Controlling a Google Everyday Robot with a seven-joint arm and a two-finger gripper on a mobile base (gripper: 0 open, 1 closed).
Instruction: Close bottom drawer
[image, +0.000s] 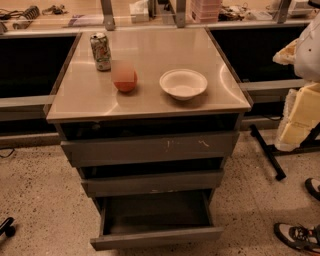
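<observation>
We see a pale speckled floor (35, 190) under warm indoor light. A grey metal cabinet (150, 150) stands in the middle, its steel worktop (160, 50) catching a soft sheen. Behind it run a grey rail (25, 101) and dark panels (35, 65), with a cluttered wood-toned counter (80, 12) beyond. At the right, the robot's yellowish gripper fingers hang above a black stand foot (267, 152) on the floor. A small black object (6, 227) shows at the lower left.

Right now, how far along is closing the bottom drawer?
Done: nothing yet. The dark grey, handle-less metal bottom drawer stands pulled well out, its inside exposed. In hand: nothing visible. The open gripper is in view at the right edge and nothing touches the drawer's front. Left: the whole push, until that front sits back in below the mid-width grey drawer.
</observation>
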